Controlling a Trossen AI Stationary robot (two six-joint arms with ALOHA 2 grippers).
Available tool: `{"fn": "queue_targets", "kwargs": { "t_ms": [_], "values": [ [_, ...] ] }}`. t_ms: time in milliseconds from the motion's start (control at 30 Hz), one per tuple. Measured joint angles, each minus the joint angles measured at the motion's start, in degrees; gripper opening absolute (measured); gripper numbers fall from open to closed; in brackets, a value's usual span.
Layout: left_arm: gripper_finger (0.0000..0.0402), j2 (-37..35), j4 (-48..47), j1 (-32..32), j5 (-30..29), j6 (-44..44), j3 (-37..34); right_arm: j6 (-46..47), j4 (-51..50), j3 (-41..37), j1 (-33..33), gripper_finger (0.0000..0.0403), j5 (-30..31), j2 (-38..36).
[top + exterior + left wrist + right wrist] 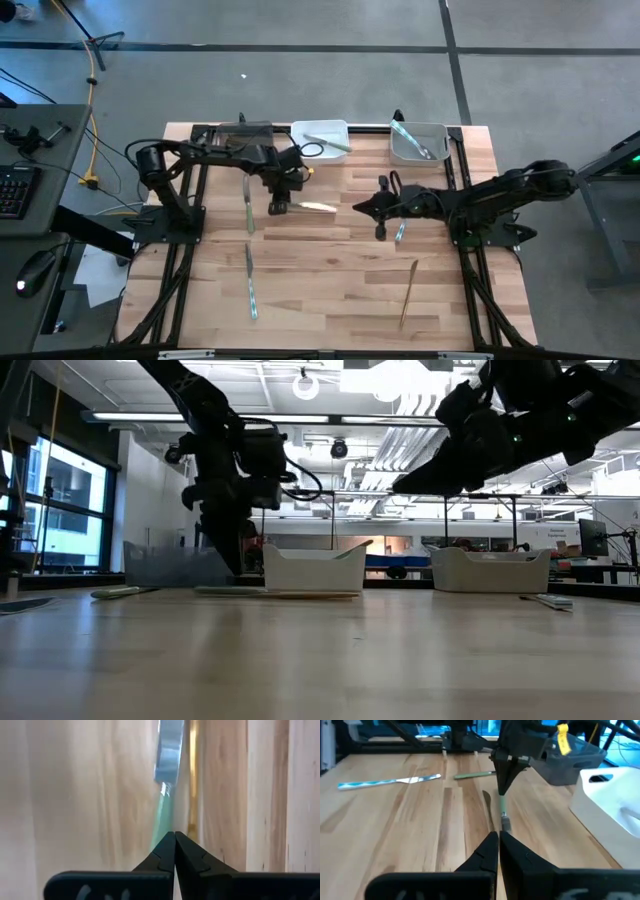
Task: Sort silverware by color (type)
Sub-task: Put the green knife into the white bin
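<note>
My left gripper stands at the table's middle, pointing steeply down, shut and empty just over a knife with a pale green handle. The knife's metal blade reaches toward the table's right. My right gripper hovers shut and empty just right of that blade, its fingers aimed at it. Loose on the table lie another green-handled piece, a blue-handled one, a bronze one and a light blue one under the right arm. My left gripper has nothing between its two fingertips, just above the knife's green handle, coming from above and pointing steeply down. The knife runs on away from the fingers. It lies flat on the table below the fingers.
Three bins stand along the far edge: a dark one, a white one holding green pieces and a grey one holding blue pieces. A thin bronze-coloured strip lies on the table right beside the knife below my left gripper. Bare wood fills the near middle.
</note>
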Motion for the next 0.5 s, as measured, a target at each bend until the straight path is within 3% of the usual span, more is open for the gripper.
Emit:
{"fn": "queue_targets", "kwargs": {
  "t_ms": [100,233,367,500],
  "values": [
    [0.0004,0.0,0.7,0.0,-0.7,-1.0,-0.5,0.2,0.4,0.0,0.5,0.0000,1.0,0.7],
    [0.0003,0.0,1.3,-0.3,-6.7,-2.5,-2.3,0.2,0.6,0.0,0.7,0.0001,2.0,1.0],
    [0.0027,-0.1,0.8,-1.6,-13.7,-1.6,-2.9,0.1,1.6,0.0,0.7,0.0001,2.1,1.0],
    [0.0064,-0.1,0.9,-3.3,-15.9,0.0,-2.9,0.0,1.4,0.0,0.7,0.0001,2.1,1.0]
  ]
}}
